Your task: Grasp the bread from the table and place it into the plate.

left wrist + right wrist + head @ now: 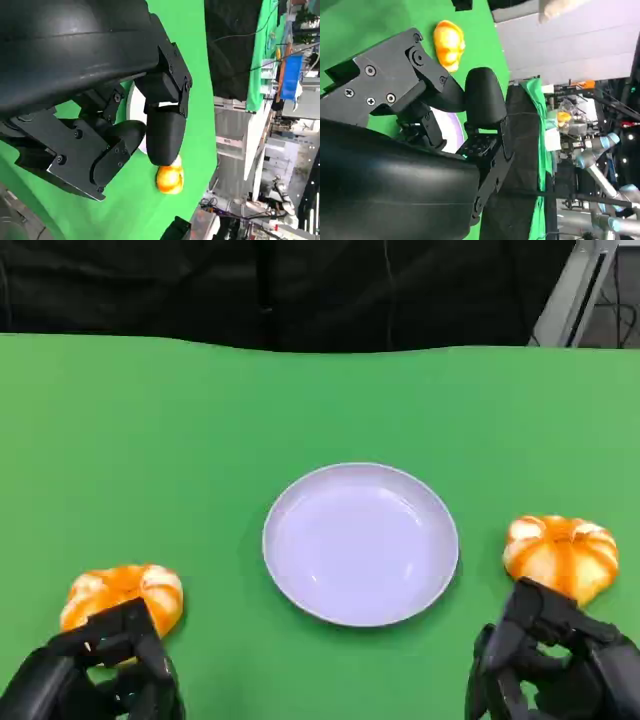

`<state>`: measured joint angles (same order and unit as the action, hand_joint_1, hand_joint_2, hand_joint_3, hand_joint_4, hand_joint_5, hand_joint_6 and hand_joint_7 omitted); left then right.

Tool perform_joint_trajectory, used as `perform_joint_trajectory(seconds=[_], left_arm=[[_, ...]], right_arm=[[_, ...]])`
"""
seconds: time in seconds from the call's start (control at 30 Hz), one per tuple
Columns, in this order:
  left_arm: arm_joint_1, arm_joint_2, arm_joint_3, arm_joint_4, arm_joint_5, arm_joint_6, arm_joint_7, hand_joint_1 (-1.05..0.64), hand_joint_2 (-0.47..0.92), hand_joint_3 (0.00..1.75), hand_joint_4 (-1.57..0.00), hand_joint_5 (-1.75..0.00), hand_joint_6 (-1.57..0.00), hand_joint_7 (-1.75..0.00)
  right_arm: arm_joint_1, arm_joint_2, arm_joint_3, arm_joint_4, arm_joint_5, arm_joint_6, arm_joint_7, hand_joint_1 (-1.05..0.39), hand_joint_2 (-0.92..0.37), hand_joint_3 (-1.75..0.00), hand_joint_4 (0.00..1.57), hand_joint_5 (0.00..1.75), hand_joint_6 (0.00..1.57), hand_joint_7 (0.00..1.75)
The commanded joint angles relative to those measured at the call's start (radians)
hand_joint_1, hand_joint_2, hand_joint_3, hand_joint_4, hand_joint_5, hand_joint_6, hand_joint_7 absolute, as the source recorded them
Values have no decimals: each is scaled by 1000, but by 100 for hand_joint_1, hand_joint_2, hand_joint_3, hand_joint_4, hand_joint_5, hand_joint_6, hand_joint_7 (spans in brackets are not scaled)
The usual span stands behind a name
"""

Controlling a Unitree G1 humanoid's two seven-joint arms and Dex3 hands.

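Bread: two orange-glazed pieces lie on the green table (pixel 200 440), one on each side of the white plate (pixel 300 580), which serves as the landmark here.

Head view. The left bread (pixel 125 592) sits well to the left of the plate and a little nearer the robot than its centre. The right bread (pixel 562 552) sits just right of the plate, clear of its rim. The plate holds nothing. The left hand (pixel 100 675) is low at the near edge, left of the plate, its fingers raised in front of the near side of the left bread; contact cannot be confirmed from this angle. The right hand (pixel 555 665) is low at the near edge, right of the plate, with its upper finger overlapping the near edge of the right bread; whether it touches is not clear. Neither hand has a piece enclosed.

Left wrist view. The left hand (pixel 145 135) shows its thumb and fingers apart with nothing between them, so it is open and holding nothing. Past the fingers a sliver of the plate (pixel 134 107) shows, and beyond it a piece of bread (pixel 170 179) on the green cloth, apart from the fingers.

Right wrist view. The right hand (pixel 460 100) has its fingers spread around an empty gap, holding nothing. The plate (pixel 445 135) shows behind the fingers, and a bread (pixel 449 44) lies on the table beyond it, untouched.
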<state>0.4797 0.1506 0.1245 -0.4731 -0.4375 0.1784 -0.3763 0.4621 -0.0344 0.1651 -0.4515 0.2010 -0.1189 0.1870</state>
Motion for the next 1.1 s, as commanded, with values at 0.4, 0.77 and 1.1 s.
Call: perform_joint_trajectory(seconds=[0.4, 0.77, 1.1], left_arm=[[-1, 13, 11, -11, 3, 14, 12, -4, 47, 135, -89, -175, -84, -157], [12, -7, 6, 16, 148, -192, 18, -8, 53, 101, -77, -137, -86, -104], [23, 81, 49, 37, 703, -624, 144, -60, 92, 23, -65, -16, -77, -1]], right_arm=[[-6, 5, -13, -6, 17, 10, -8, -14, -54, -125, 85, 175, 66, 169], [-12, 9, -9, 12, 0, -6, -10, -14, -54, -125, 85, 175, 66, 169], [-16, 12, -12, 24, 4, -24, -2, -14, -54, -123, 84, 175, 66, 169]])
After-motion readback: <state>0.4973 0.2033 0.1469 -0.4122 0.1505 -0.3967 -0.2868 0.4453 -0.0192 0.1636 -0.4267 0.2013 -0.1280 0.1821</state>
